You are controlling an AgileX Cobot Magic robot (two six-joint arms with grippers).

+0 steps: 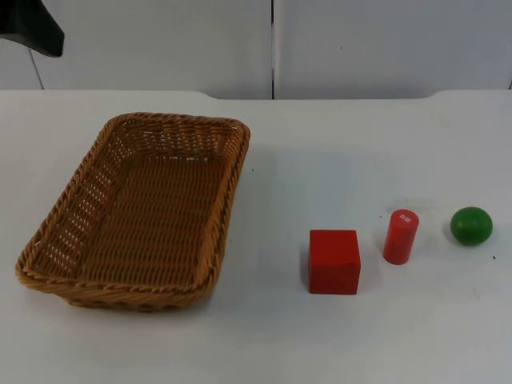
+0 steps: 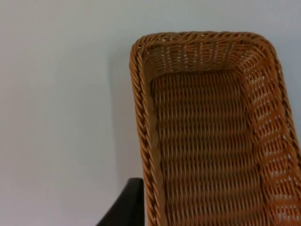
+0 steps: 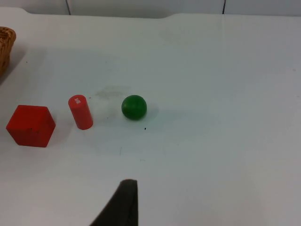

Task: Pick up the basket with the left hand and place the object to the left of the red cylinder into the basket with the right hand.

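The brown woven basket (image 1: pixel 136 212) sits flat on the white table (image 1: pixel 320 144). Nothing is inside it. Nothing is holding it.

In the top view, a bit of the black left arm (image 1: pixel 32 28) pokes in far behind the basket. A black fingertip of the left gripper (image 2: pixel 124 207) shows in the left wrist view. It is up above the table, just beside the long rim of the basket (image 2: pixel 207 132) and not touching it. I cannot tell if this gripper is open or closed.

Away from the basket, three small things stand in a row. The red block (image 1: pixel 334 262) is nearest the basket. The red cylinder (image 1: pixel 401 236) stands upright just beside the block, with a little gap between them. The green ball (image 1: pixel 471 226) is on the other side of the cylinder, near it but not touching.

A black fingertip of the right gripper (image 3: pixel 120 207) shows in the right wrist view. It is up above bare table. The block (image 3: pixel 30 125), the cylinder (image 3: pixel 81 112) and the ball (image 3: pixel 134 107) are all out ahead of it, well apart from it. The ball is the nearest of the three and the block is the farthest. This gripper is holding nothing that I can see, and I cannot tell if it is open or closed.
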